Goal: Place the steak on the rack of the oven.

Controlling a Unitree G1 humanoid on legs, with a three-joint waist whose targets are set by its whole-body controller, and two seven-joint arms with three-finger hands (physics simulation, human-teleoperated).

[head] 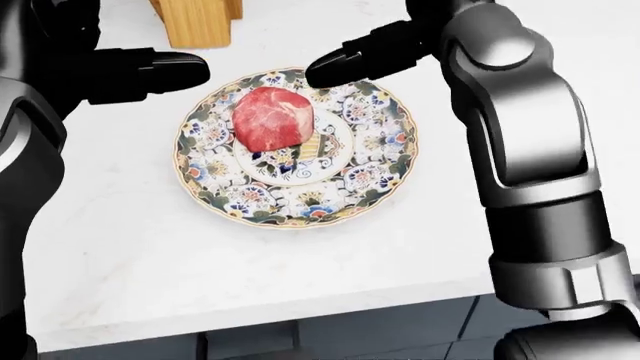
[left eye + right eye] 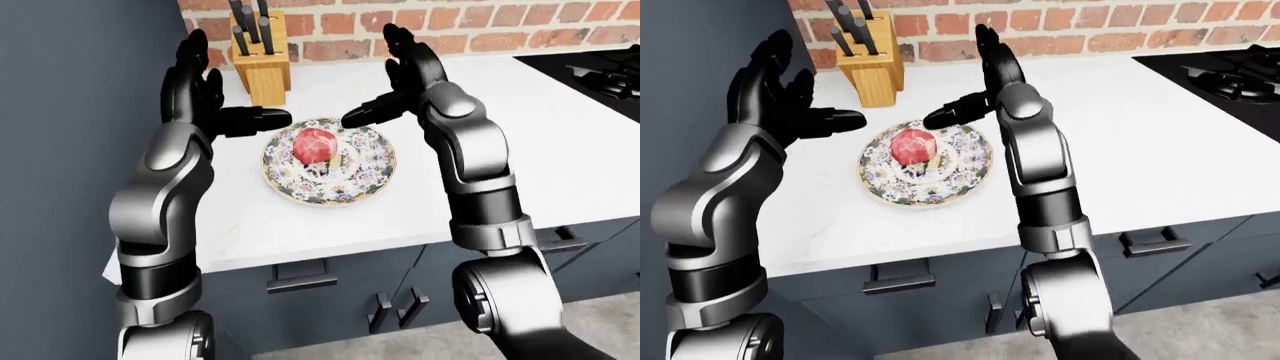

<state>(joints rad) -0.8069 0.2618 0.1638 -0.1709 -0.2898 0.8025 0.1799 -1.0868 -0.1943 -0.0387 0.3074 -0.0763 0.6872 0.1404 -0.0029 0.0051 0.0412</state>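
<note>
- Right robot hand (image 2: 405,67): fingers spread, thumb reaching toward the steak (image 1: 272,118), likely lining up a grasp.
- Left robot hand (image 2: 200,94): open too, flanking the opposite side.
- Between them, the steak sits on a patterned plate (image 1: 380,176) on the tabletop (image 1: 130,255).
</note>
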